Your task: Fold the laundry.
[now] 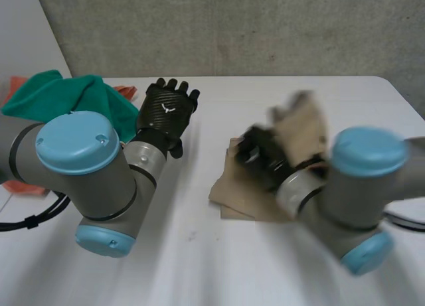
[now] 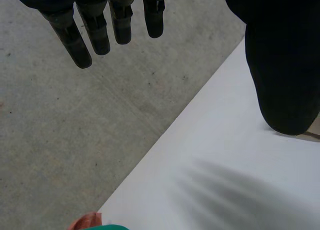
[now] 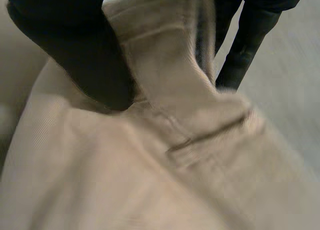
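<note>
**Tan cloth point(image 1: 244, 196) half folded: hold the pinch and land the flap square**

Tan fabric lies on the table point(image 1: 219, 266), on the robot's right side. Its lower layers are flat and one flap is raised above them. The right hand point(image 1: 260, 158) has that flap pinched between thumb point(image 3: 75, 55) and fingers point(image 3: 245, 45); in the right wrist view a seam runs just past the thumb. The left hand point(image 1: 167, 108) hovers well apart from the tan cloth, fingers straight and spread, holding nothing. Beside it a green cloth point(image 1: 56, 97) is heaped at the table's edge, with something orange point(image 1: 125, 90) showing under it.

The step in hand looks like carrying the raised flap across onto the layers below. To do it well:

- Hold the pinch firm until the flap lies flat.
- Travel low and evenly, so the layers beneath are not dragged along.
- Match the flap's edge to the edge under it before letting go.

The free left hand could come over and press the flat part down as an anchor. Without that, the likeliest fault is the base sliding or bunching under the pull.
</note>
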`<state>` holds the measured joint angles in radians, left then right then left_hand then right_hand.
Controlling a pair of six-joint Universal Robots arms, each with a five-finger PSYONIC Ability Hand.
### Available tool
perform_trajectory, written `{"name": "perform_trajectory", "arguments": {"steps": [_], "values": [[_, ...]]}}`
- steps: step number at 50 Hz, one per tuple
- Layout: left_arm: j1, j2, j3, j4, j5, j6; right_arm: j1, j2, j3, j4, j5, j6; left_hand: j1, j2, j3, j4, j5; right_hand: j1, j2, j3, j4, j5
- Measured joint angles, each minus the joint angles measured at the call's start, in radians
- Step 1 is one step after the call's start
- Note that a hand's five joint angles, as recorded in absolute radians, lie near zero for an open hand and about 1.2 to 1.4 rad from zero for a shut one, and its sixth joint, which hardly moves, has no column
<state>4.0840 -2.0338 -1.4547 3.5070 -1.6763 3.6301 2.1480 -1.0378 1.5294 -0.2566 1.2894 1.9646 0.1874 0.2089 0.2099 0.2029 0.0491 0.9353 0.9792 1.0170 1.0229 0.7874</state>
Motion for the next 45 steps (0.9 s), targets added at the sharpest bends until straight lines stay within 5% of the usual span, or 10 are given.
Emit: {"name": "perform_trajectory", "arguments": {"steps": [5,9,18,22,35,45], "values": [[0.003,0.009,0.009,0.003,0.001,-0.010,0.084,0.068,-0.021,0.006,-0.048,-0.041,0.000,0.000,0.000,0.000,0.000,-0.694,-0.730,-0.751,-0.759,-0.692],[0.005,0.009,0.038,0.006,0.003,-0.012,0.077,0.027,-0.024,0.009,-0.039,0.071,0.000,0.000,0.000,0.000,0.000,-0.713,-0.767,-0.809,-0.816,-0.737],[-0.007,-0.022,0.219,0.003,0.006,-0.080,-0.087,-0.266,0.013,0.051,-0.007,0.814,0.000,0.000,0.000,0.000,0.000,-0.713,-0.767,-0.809,-0.817,-0.744],[-0.041,-0.079,0.319,-0.012,0.016,-0.132,-0.198,-0.333,0.016,0.147,0.018,0.966,0.000,0.000,0.000,0.000,0.000,-0.713,-0.767,-0.809,-0.817,-0.744],[-0.199,-0.345,0.588,-0.254,0.048,-0.182,-0.288,-0.101,-0.221,0.389,0.055,0.917,0.000,0.000,0.000,0.000,0.000,-0.713,-0.767,-0.809,-0.817,-0.744],[-0.211,-0.440,0.660,-0.441,0.038,-0.250,-0.286,0.133,-0.451,0.557,-0.008,0.922,0.000,0.000,0.000,0.000,0.000,-0.713,-0.767,-0.809,-0.817,-0.744]]}}
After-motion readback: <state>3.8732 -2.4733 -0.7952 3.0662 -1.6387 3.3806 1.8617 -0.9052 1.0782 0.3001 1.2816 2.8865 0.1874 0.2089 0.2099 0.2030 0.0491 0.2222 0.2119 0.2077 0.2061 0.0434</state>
